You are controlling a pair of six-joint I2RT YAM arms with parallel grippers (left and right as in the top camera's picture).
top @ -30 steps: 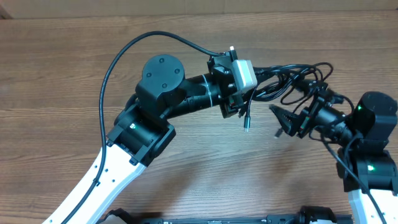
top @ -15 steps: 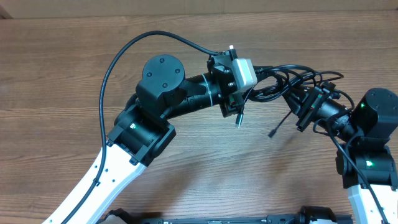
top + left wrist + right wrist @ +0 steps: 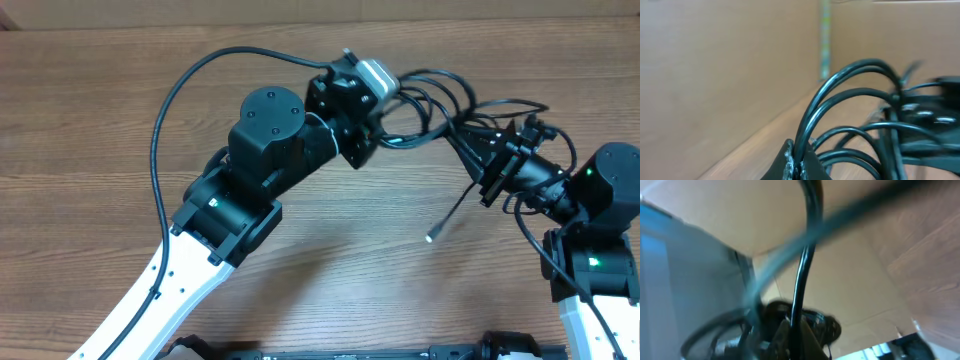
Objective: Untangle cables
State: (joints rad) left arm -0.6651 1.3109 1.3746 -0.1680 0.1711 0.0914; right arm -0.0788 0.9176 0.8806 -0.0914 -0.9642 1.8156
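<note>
The left gripper (image 3: 796, 162) is squeezed shut at the bottom of its own camera view. It has hold of the thin black cables (image 3: 862, 63), which come up from between its tips. From there the thin black cables bend in big loops toward the right side of that view.

Seen from above, the left gripper sits in the upper middle of the picture, mostly hidden under its small white camera box (image 3: 377, 74). The loops hang in the air in the upper right, between the two arms, above the brown wooden bench (image 3: 100, 120).

The right gripper (image 3: 478, 158) is at the right side of the overhead picture, pointing up and to the left into the loops. Its own camera view is very blurry. In it, one black cord runs down the middle and goes in between the tips, which look pressed close on it.

One loose end drops down from near the right gripper toward the lower middle of the overhead picture. It ends in a small silver plug (image 3: 430, 237).
</note>
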